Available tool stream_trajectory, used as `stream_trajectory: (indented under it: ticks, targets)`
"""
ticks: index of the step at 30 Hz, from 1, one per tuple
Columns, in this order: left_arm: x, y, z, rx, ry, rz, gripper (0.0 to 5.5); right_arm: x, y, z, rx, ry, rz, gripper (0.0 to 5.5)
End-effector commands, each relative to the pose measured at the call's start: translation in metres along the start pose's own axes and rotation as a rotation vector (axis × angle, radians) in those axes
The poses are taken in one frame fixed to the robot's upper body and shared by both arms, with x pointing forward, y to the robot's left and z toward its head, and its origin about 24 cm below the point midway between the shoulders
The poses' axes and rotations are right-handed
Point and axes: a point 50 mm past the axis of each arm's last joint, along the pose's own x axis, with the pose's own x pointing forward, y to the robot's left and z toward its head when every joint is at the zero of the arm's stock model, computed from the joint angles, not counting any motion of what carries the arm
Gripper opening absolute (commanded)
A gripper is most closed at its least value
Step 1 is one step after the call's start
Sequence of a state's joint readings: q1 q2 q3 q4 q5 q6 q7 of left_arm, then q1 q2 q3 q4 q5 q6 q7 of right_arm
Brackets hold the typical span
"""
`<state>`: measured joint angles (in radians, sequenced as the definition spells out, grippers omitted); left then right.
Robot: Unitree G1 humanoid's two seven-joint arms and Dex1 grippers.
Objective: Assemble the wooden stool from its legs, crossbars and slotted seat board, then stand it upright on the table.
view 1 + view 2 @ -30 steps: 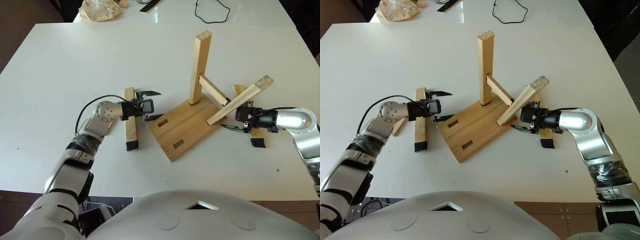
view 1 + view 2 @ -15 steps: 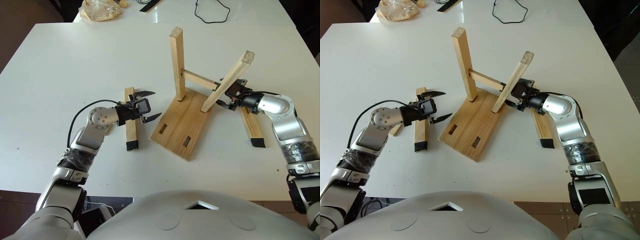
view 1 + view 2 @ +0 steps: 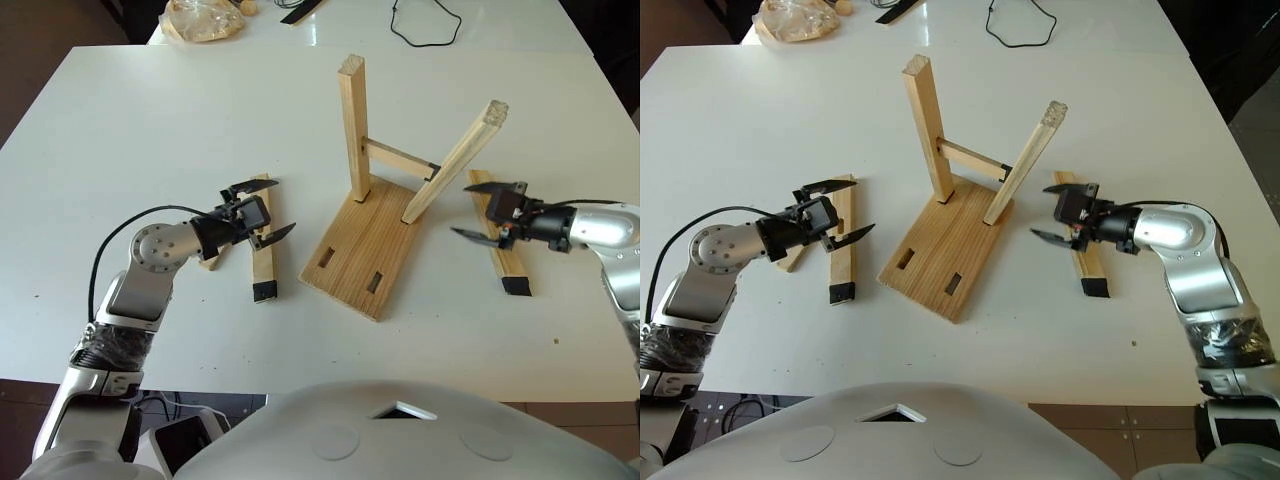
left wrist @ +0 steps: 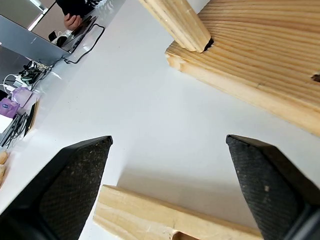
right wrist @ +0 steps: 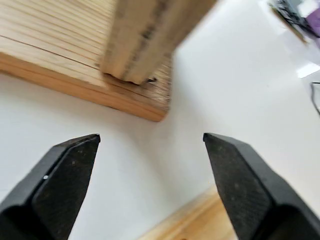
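Wood seat board (image 3: 365,240) lies flat mid-table (image 3: 150,130), turned a bit askew, with two legs plugged into its far slots. The left leg (image 3: 353,130) stands pretty much straight up. The right leg (image 3: 455,160) leans outward, its top tipped to the right. A crossbar (image 3: 400,157) runs between them partway up. The two near slots (image 3: 325,258) are open.

Left gripper (image 3: 272,207) has its fingers spread wide and grips nothing. It sits over a loose leg (image 3: 262,250) lying left of the board, pointed toward the board's edge. A short wooden piece (image 3: 210,262) pokes out beside that leg, mostly hidden by the arm, so I can't tell what it is.

Right gripper (image 3: 463,210) is also spread wide and holds nothing. It's just right of the leaning leg's foot but apart from it, above another loose leg (image 3: 500,250) lying on the table.

Off at the far edge there's a crumpled bag (image 3: 203,17) and a black cable (image 3: 425,20).
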<state>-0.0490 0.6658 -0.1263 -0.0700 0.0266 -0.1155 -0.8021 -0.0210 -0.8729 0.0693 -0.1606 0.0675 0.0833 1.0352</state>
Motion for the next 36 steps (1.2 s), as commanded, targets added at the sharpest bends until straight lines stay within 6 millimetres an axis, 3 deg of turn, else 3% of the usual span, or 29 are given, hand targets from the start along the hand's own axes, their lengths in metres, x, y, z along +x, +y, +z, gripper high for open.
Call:
stream_trajectory:
  ticks: [1, 6, 16, 25, 28, 30, 36]
  targets:
    - [0.018, -0.009, 0.007, 0.051, -0.029, -0.062, 4.23, 0.013, 0.016, 0.007, 0.055, -0.03, 0.065, 3.81]
    - [0.026, -0.018, 0.007, 0.079, -0.015, -0.124, 4.23, 0.043, 0.03, -0.002, 0.112, 0.005, 0.033, 3.81]
    - [0.034, -0.043, 0.006, -0.008, 0.012, -0.196, 4.23, 0.068, -0.001, -0.002, 0.082, 0.013, -0.097, 3.81]
    - [0.03, -0.031, 0.007, -0.022, 0.02, -0.14, 4.23, 0.089, -0.007, 0.0, 0.025, 0.007, -0.068, 3.81]
    - [0.024, -0.025, 0.01, -0.031, 0.024, -0.102, 4.23, 0.079, -0.012, 0.001, 0.035, -0.004, -0.09, 3.81]
    - [0.013, -0.014, 0.014, -0.06, 0.025, -0.041, 4.23, 0.062, -0.017, -0.001, 0.036, 0.001, -0.122, 3.81]
    - [-0.048, 0.016, 0.027, -0.123, 0.086, 0.161, 4.23, -0.001, -0.025, -0.002, 0.091, 0.023, -0.255, 3.81]
